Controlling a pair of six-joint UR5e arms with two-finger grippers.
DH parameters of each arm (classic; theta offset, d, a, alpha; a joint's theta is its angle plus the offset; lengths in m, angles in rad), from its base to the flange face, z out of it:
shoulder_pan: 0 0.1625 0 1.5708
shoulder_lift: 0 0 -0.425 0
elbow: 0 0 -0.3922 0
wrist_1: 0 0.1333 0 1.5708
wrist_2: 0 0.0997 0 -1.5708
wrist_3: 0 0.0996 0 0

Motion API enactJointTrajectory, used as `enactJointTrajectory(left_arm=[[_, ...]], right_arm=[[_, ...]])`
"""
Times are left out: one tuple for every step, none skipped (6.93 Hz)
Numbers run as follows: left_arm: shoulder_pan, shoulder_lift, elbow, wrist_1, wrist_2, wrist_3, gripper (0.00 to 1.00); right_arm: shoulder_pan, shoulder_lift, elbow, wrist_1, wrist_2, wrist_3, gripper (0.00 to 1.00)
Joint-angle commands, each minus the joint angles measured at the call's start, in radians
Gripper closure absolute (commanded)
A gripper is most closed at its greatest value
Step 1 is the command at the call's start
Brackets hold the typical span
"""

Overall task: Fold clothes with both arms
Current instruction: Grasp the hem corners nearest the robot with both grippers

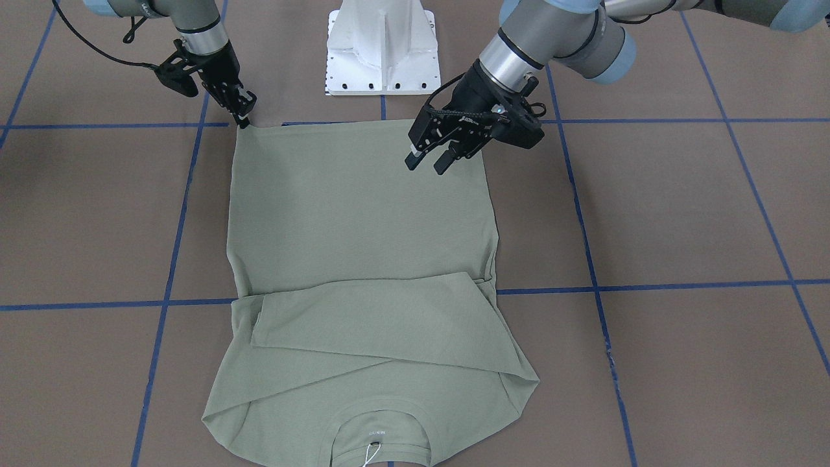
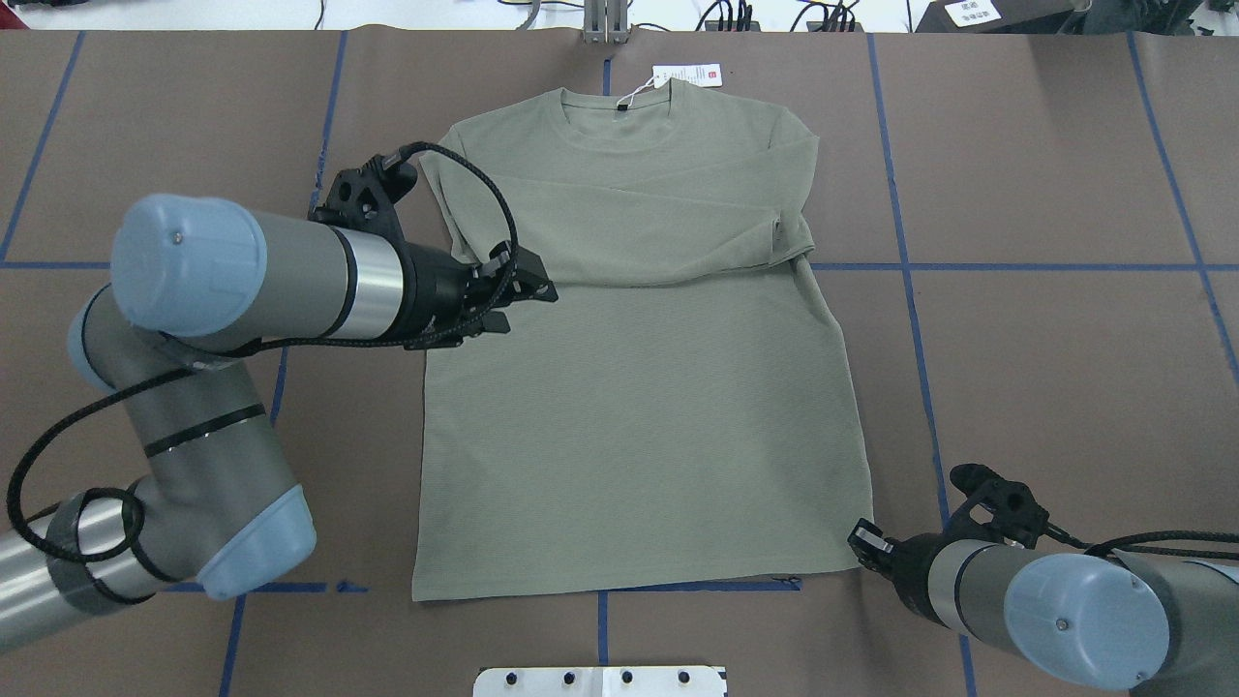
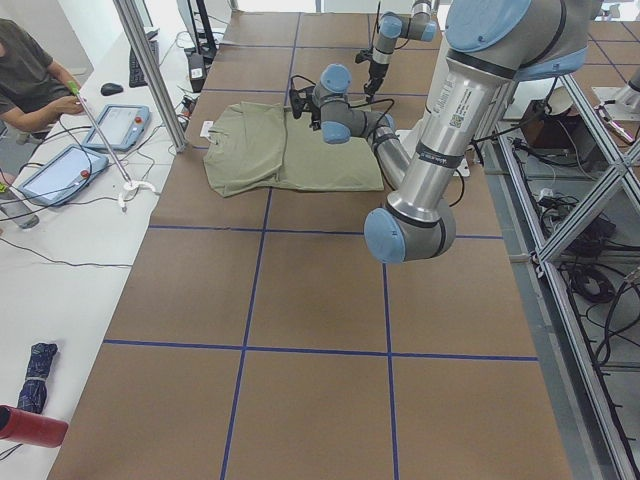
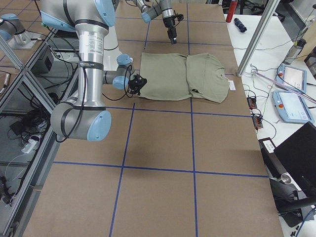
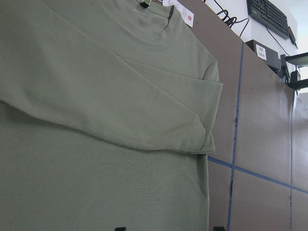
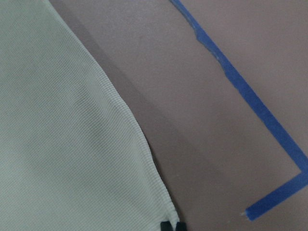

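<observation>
Facing the robot from across the surface point(image 1: 681, 207), the front camera shows the shirt point(image 1: 356, 214) lying flat. Its hem is toward the robot's base, its collar is at the near edge, and a sleeve point(image 1: 369, 324) is folded across the chest. The right gripper point(image 1: 243, 117) sits at one hem corner, jaws together, seemingly pinching the cloth. The left gripper point(image 1: 429, 159) hovers above the shirt body near the other side edge, jaws apart and empty.

From overhead, the left gripper hangs over the shirt's edge beside the lower edge of the folded sleeve. The right gripper touches the opposite hem corner. A hang tag point(image 2: 687, 75) lies just beside the collar.

Both side views show the shirt in front of the arms, too small to judge the jaws.

The left wrist view looks across the sleeve cuff toward the collar, jaws wide apart at the bottom edge. The right wrist view shows the hem corner ending right at the nearly closed jaws.

The knit looks light, soft and limp, so it should drape, stretch and sag between holds. Hem corners, pinched through both layers and lifted evenly, seem the best grip.
</observation>
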Motion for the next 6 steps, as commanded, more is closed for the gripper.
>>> enactJointTrajectory(left_arm=[[0.166,0.085,-0.144,0.219,0.121,-0.022,0.31],[0.181,0.098,-0.163,0.286,0.117,-0.031,0.32],[0.228,0.098,-0.159,0.36,0.117,-0.095,0.35],[0.276,0.102,-0.151,0.379,0.123,-0.095,0.32],[0.306,0.128,-0.131,0.379,0.123,-0.094,0.32],[0.326,0.133,-0.126,0.385,0.125,-0.112,0.32]], right_arm=[[0.002,-0.001,0.015,0.0,0.0,0.0,1.0],[0.008,-0.001,0.015,0.0,0.002,0.0,1.0],[0.009,0.0,0.017,0.0,0.002,0.0,1.0],[0.018,-0.003,0.02,0.0,0.002,0.0,1.0],[0.022,-0.003,0.02,0.002,0.002,-0.001,1.0],[0.022,-0.003,0.02,0.002,0.002,-0.001,1.0]])
